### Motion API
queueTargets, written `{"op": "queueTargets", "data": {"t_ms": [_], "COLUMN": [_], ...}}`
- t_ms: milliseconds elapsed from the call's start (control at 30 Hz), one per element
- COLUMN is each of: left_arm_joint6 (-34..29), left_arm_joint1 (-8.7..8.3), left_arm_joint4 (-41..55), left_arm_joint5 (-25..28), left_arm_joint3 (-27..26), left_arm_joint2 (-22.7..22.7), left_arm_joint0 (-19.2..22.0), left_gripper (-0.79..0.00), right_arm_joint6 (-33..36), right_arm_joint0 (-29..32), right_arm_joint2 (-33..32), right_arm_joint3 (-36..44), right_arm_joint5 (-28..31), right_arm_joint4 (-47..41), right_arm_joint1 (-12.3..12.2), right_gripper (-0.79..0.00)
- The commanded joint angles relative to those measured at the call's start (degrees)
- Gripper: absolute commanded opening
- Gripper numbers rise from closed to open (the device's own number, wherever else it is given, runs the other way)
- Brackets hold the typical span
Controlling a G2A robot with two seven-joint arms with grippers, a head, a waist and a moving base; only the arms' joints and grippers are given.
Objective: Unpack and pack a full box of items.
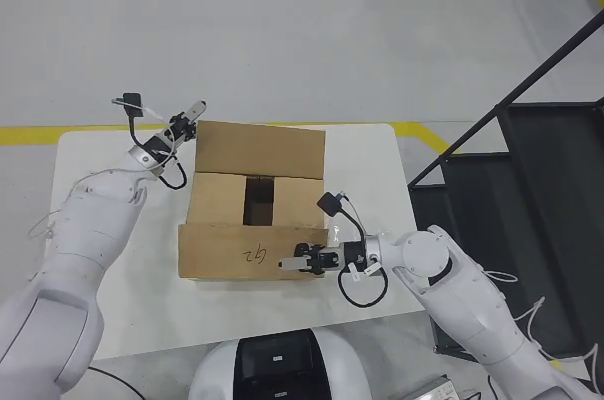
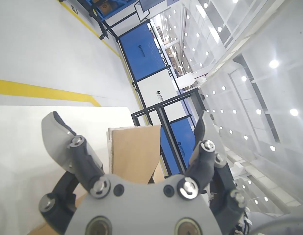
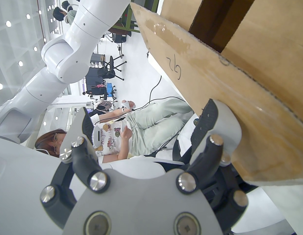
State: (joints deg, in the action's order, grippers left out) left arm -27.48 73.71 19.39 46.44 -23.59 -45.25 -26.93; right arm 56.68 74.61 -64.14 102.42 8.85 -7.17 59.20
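- Left claw (image 2: 128,121): spread wide and empty at the far flap's (image 1: 262,150) left end, with the flap's edge between its fingers.
- Cardboard box (image 1: 217,195): mid-counter (image 1: 367,170), with its long axis running left-right.
- Right claw (image 3: 146,112): wide and empty, one finger against the near flap (image 1: 232,250) toward its right end.

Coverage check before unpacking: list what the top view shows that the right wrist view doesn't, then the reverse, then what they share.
Top view adds: the whole box on the white table, and the left gripper at the box's far left corner. Right wrist view adds: the right gripper is open, with one finger lying against the near flap's outer face. Shared: that flap's handwritten mark and the dark gap between the inner flaps.
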Motion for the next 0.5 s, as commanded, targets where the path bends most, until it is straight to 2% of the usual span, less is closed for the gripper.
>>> {"op": "queueTargets", "data": {"t_ms": [0,200,333,400,467], "left_arm_joint6": [-1.9,-7.6,-16.3,-23.2,-27.0], "left_arm_joint1": [0.59,1.13,0.51,0.02,-0.55], "left_arm_joint4": [1.9,9.2,15.3,18.3,20.8], "left_arm_joint5": [0.6,4.0,6.9,7.2,3.4], "left_arm_joint3": [0.9,4.6,4.4,3.4,1.1], "left_arm_joint2": [-0.3,-3.1,-5.7,-6.8,-7.7], "left_arm_joint0": [0.2,0.8,-0.5,-1.5,-2.5], "left_gripper": [0.0,0.0,0.0,0.0,0.0], "right_arm_joint6": [0.1,0.2,0.2,0.2,0.2], "right_arm_joint0": [0.0,-0.1,-0.4,-0.5,-0.7], "right_arm_joint2": [0.0,0.4,0.6,0.7,0.9], "right_arm_joint3": [0.0,0.2,0.1,0.0,-0.2], "right_arm_joint5": [0.0,-0.2,-0.2,-0.3,-0.4], "right_arm_joint4": [0.0,0.2,0.3,0.4,0.5], "right_arm_joint1": [0.0,-0.1,-0.1,-0.1,0.0], "right_gripper": [0.0,0.0,0.0,0.0,0.0]}}
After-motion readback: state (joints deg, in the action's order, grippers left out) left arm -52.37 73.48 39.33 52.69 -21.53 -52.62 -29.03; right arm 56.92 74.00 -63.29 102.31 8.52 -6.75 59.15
